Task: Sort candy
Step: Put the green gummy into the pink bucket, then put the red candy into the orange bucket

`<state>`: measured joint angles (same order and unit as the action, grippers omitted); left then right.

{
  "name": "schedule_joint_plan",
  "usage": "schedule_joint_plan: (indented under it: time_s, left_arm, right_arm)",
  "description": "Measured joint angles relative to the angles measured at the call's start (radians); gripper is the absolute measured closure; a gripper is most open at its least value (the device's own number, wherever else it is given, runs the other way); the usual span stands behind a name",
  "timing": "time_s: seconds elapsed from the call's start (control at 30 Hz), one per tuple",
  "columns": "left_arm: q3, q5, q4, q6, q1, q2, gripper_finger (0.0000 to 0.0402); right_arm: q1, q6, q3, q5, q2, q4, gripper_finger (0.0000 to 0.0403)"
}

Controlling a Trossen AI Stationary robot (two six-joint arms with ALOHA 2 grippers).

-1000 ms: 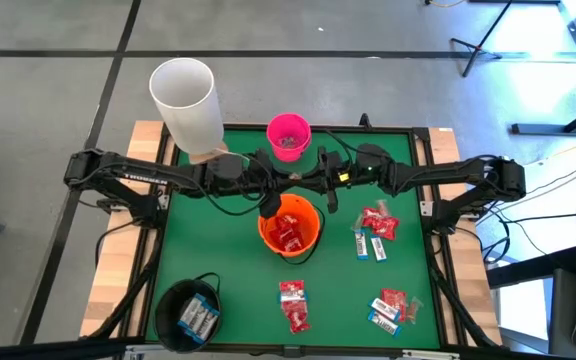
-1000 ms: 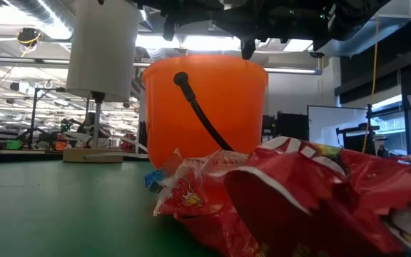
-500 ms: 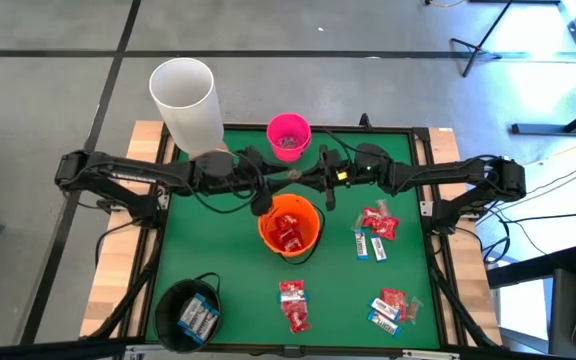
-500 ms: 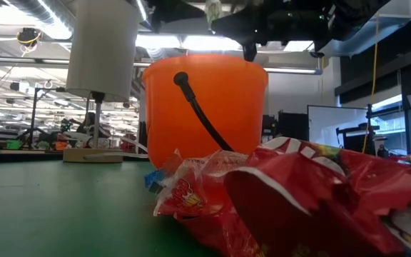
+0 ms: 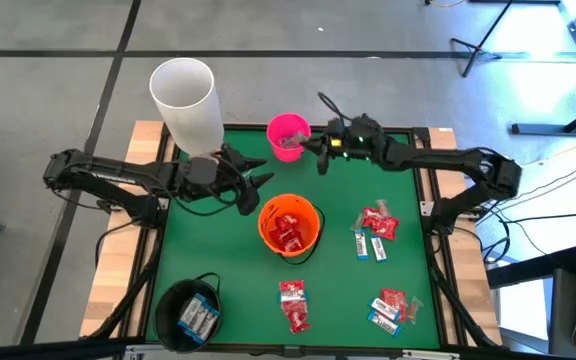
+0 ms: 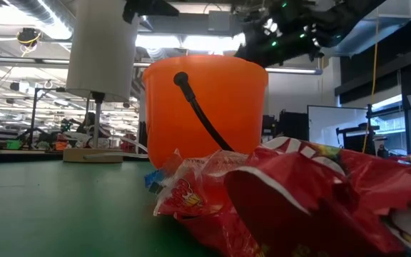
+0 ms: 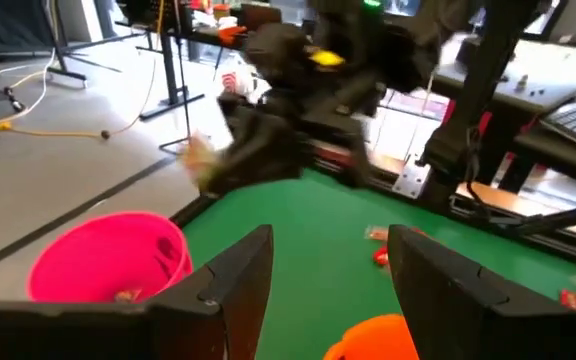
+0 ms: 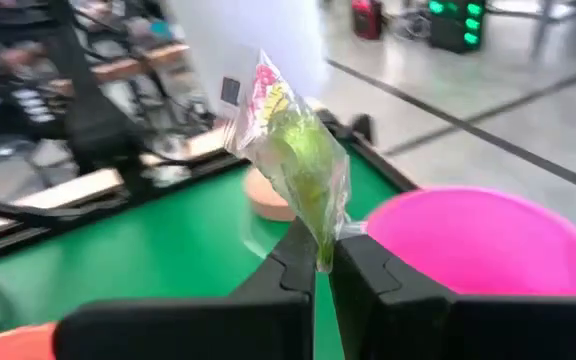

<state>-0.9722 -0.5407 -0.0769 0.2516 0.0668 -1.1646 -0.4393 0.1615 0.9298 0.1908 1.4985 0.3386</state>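
**Right arm carries a green sweet to the pink bucket; left arm backs off**

A second ago both arms met over the orange bucket (image 5: 289,227) at the desk's centre. Now the left gripper (image 5: 251,181) has pulled back toward ten o'clock of that bucket, and its fingers (image 7: 230,283) stand wide apart with nothing between them. The right gripper (image 5: 320,152) has swung up to about twelve o'clock on the desk, just beside the pink bucket (image 5: 288,136). Its fingers (image 8: 368,270) are pinched tight on the edge of a small clear wrapper with a green sweet (image 8: 296,160) inside, held upright near the pink rim. By the look of it the sweet passed from left to right, and the next step is likely a drop into the pink bucket, which needs the gripper brought over the opening first.

Much candy is left to sort. Red packets (image 5: 379,222) and white-and-blue bars (image 5: 370,246) lie at three o'clock of the orange bucket, more at five o'clock (image 5: 389,308) and six o'clock (image 5: 293,303). Red packets already sit in the orange bucket, bars in the black bucket (image 5: 190,313) at seven o'clock.

The desk (image 5: 208,240) is covered in green with a wooden edge. A tall white cylinder (image 5: 186,104) stands at eleven o'clock. Beyond is grey floor with dark lines, stands, and monitors in the low view.
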Motion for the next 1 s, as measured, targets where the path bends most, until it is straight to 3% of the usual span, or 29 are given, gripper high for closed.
schedule_joint_plan:
  time_s: [0.23,0.5,1.0]
  left_arm:
    - [0.0,0.0,-0.006,0.005,0.0,-0.014,0.0213]
    - [0.0,0.003,-0.023,0.009,0.009,-0.014,0.0214]
    - [0.0,0.0,-0.07,0.037,0.028,-0.014,0.0214]
  right_arm:
    - [-0.084,-0.013,0.147,0.016,0.164,-0.159,0.0385]
    - [-0.084,-0.015,0.262,0.048,0.314,-0.238,0.0368]
    - [-0.085,-0.039,0.277,0.02,0.332,-0.234,0.0275]
